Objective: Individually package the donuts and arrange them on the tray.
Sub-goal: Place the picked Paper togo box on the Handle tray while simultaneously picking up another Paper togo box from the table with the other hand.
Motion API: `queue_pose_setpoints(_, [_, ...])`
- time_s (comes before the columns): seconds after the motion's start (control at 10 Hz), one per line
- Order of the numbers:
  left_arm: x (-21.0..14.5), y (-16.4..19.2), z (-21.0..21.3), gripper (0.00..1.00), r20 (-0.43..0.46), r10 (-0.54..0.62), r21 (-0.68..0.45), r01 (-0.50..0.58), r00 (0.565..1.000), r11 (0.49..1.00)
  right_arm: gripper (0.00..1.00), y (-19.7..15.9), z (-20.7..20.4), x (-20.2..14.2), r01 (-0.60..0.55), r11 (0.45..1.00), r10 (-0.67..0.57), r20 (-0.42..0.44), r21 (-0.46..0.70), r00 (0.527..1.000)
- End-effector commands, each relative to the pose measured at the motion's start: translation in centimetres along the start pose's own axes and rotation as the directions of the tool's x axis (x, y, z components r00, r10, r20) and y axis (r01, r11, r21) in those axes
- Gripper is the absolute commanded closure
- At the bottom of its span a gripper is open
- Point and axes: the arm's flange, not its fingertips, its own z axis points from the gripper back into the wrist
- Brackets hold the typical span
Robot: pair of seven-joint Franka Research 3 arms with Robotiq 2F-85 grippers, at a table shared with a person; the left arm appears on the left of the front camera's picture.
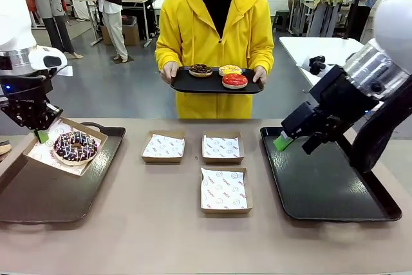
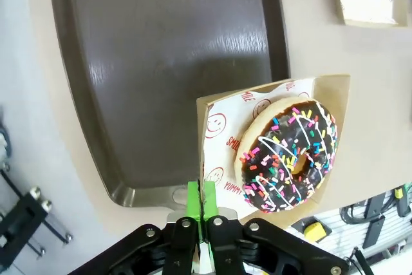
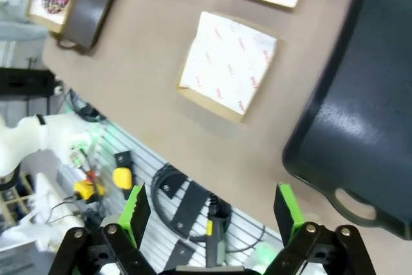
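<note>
Pinches a side wall of the box (image 2: 338, 88) with the left gripper (image 2: 201, 198), jaws clamped shut on the card, sprinkled donut (image 2: 277, 165) lying inside, box over the far corner of the left tray (image 1: 38, 198). Holds the right gripper (image 1: 293, 143) above the right tray (image 1: 335, 185), jaws spread wide, nothing between them. On the tabletop (image 1: 161, 223) between the trays, three empty lined boxes (image 1: 223, 190). At the far side, a person with a black tray (image 1: 212, 87) in both hands, with chocolate donut (image 1: 201, 69), yellow donut (image 1: 230, 69) and red donut (image 1: 235, 80) on it.
</note>
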Motion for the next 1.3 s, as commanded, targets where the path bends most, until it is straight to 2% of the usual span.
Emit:
queue_pose_setpoints(0.0, [-2.0,1.5,-1.6,0.99,0.070,0.014,-0.045,-0.011,0.997,0.999,0.00,3.1,-1.2,2.4,0.054,0.987,-0.058,-0.023,-0.154,0.998])
queue_pose_setpoints(0.5, [-2.8,2.5,-4.9,0.99,-0.093,0.190,-0.056,-0.196,0.977,0.979,0.00,5.2,-8.3,5.1,0.109,0.953,-0.127,-0.044,-0.283,0.991])
queue_pose_setpoints(1.0, [-2.8,2.7,-6.1,0.99,-0.118,0.230,-0.051,-0.237,0.966,0.970,0.00,5.9,-13.5,5.3,0.097,0.916,-0.108,-0.006,-0.389,0.994])
queue_pose_setpoints(1.2, [-3.0,2.6,-6.2,0.99,-0.112,0.201,-0.051,-0.208,0.973,0.977,0.00,5.3,-15.1,5.2,0.123,0.914,-0.136,-0.005,-0.386,0.991])
